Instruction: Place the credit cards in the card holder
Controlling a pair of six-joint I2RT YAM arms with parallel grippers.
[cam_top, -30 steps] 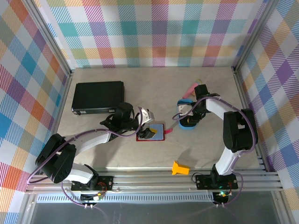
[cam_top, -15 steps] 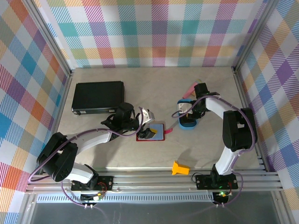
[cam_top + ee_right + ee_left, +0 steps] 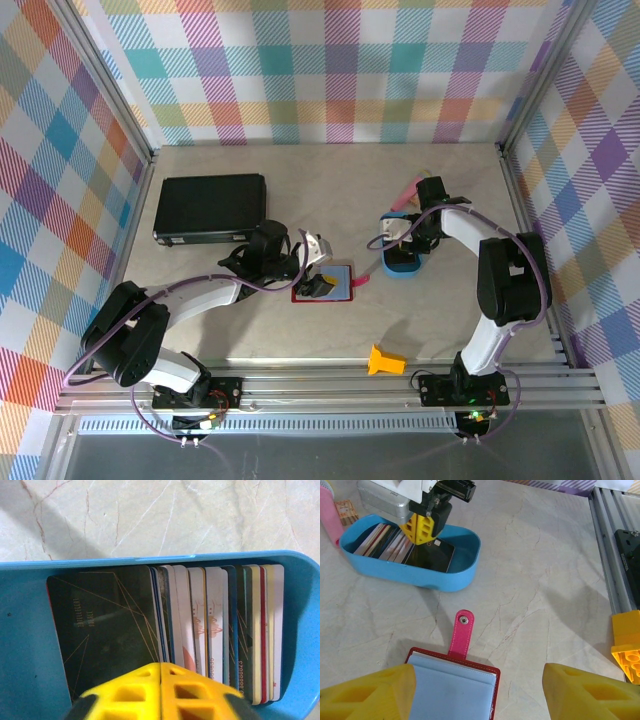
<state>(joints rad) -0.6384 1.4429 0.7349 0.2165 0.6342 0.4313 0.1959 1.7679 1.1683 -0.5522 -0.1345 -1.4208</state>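
Right wrist view: your right gripper (image 3: 160, 672) is pressed together over the credit cards (image 3: 200, 630), stacked on edge inside the blue tray (image 3: 150, 562); you cannot tell if it pinches a card | left gripper (image 3: 479, 690) spread over the open card holder (image 3: 452, 685) on the desk (image 3: 545, 580), near the tray, tab towards it

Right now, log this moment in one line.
left pincer: open over wallet | right pincer: shut, tips among cards in blue tray, hold unclear | wallet: open, tab unsnapped
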